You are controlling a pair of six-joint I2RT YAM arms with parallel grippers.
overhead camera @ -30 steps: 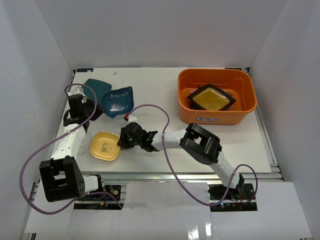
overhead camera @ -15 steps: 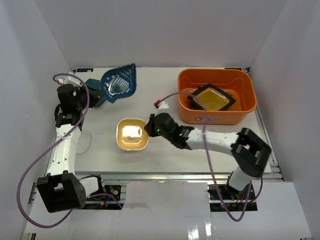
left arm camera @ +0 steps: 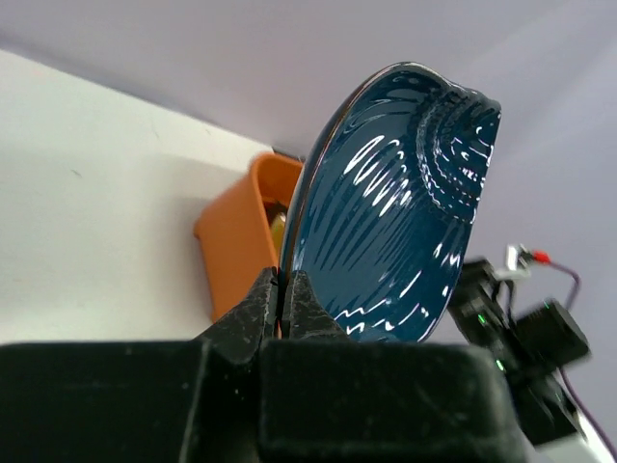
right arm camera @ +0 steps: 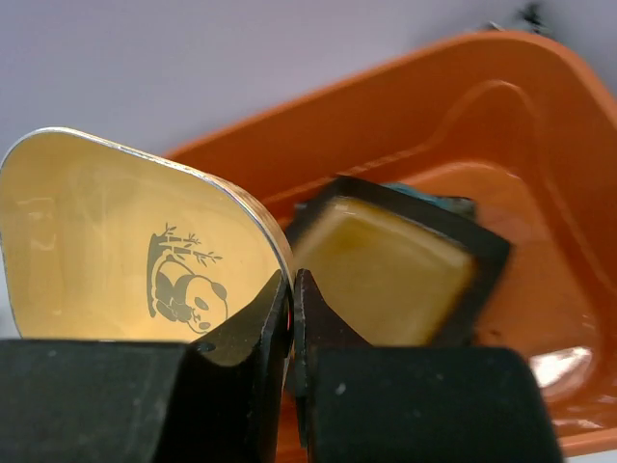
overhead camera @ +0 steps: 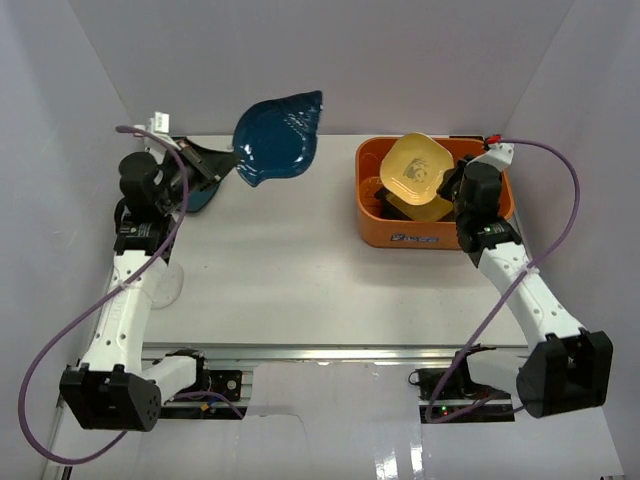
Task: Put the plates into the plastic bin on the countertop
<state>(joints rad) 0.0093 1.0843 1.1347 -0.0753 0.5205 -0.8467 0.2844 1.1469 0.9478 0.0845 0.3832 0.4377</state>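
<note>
At the upper left of the top view, the left gripper [overhead camera: 224, 159] pinches the rim of the scalloped teal plate [overhead camera: 280, 135], fingers pressed tight on it. The plate hangs clear above the countertop [overhead camera: 300, 260], tipped up. Its long axis runs from the claw toward the upper right, and its broad face is turned to the overhead camera. This looks like mid-carry; the next move is a sweep right to the orange bin [overhead camera: 430, 238]. At the upper right, the right gripper [overhead camera: 452, 185] clamps the small yellow plate [overhead camera: 415, 168] by its edge. The plate is tilted above the amber square plate [right arm camera: 386, 270], which lies inside the bin. Lowering and release should follow.
</note>
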